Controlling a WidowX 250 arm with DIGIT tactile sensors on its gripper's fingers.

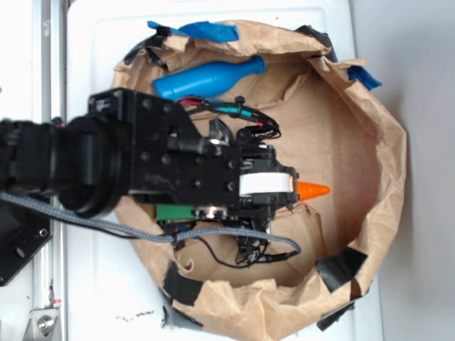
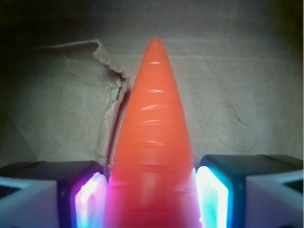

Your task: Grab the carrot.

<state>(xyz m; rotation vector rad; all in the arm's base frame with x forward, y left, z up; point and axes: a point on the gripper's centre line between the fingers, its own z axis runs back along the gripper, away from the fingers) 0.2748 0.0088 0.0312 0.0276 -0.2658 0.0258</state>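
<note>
Gripping the carrot [image 2: 153,142] between its two lit pads [image 2: 90,202], the gripper [image 2: 151,209] sits low in the wrist view with the orange cone running up the middle of the frame, pointed tip at the top. Both pads press against the carrot's thick lower part, left one glowing pink-purple, right one teal-white, no gap visible on either side. Behind the carrot: brown paper [image 2: 61,109] floor with a torn, curled flap just left of the cone.

Exterior view: black arm [image 1: 106,160] comes in from the left over a round brown paper-lined enclosure [image 1: 384,156]. Gripper [image 1: 288,188] is near the middle of the enclosure, and only the orange tip of the carrot [image 1: 314,190] pokes out to the right past the white-banded fingers (stem end hidden under the arm). Blue bottle [image 1: 206,78] lies on its side near the top left wall, well apart from the carrot. Green block [image 1: 174,212] shows partly under the arm's lower edge. Black tape patches [image 1: 340,268] along the rim, blue tape [image 1: 210,30] at the top. Cannot tell from either view whether the carrot is lifted or touching the paper.
</note>
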